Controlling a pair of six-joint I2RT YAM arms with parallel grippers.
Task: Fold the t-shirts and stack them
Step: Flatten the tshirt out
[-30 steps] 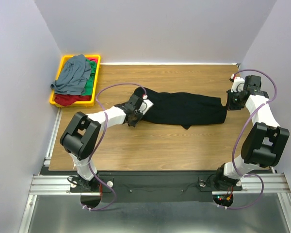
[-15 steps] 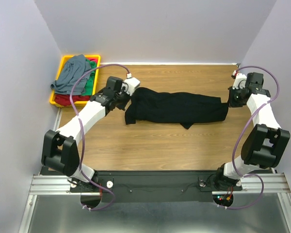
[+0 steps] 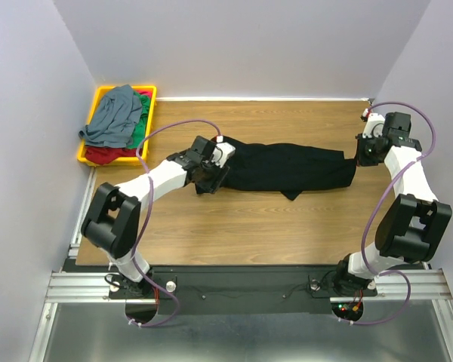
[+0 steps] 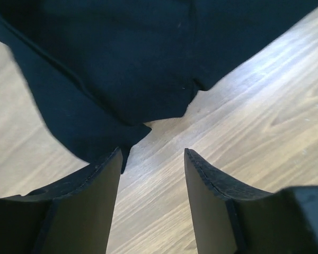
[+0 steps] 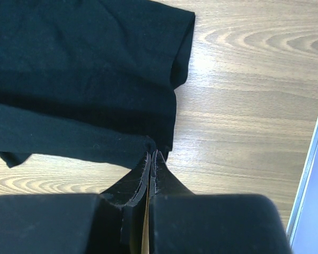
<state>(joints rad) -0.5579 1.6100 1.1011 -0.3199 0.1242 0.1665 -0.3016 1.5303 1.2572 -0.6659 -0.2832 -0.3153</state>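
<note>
A large black t-shirt point(image 3: 287, 170) lies stretched in a long band across the wooden table point(image 3: 249, 226). My left gripper point(image 3: 211, 179) hovers over its left end. In the left wrist view this gripper point(image 4: 152, 156) is open, bare wood shows between the fingers, and the black t-shirt's point(image 4: 122, 69) corner sits just beyond the left finger. My right gripper point(image 3: 360, 156) is at the shirt's right end. In the right wrist view it point(image 5: 152, 153) is shut, pinching the edge of the black t-shirt point(image 5: 85, 79). Grey-blue point(image 3: 113, 117), green point(image 3: 141, 133) and red point(image 3: 106, 155) t-shirts are piled at the back left.
A yellow tray point(image 3: 100, 96) at the back left corner holds the pile of shirts. Purple-grey walls close in the table on the left, back and right. A metal rail point(image 3: 81, 219) runs along the table's left edge.
My left gripper swung out to the back left with the shirt's end, then came back over that end and opened, letting the cloth go. The right gripper stayed shut in place.
</note>
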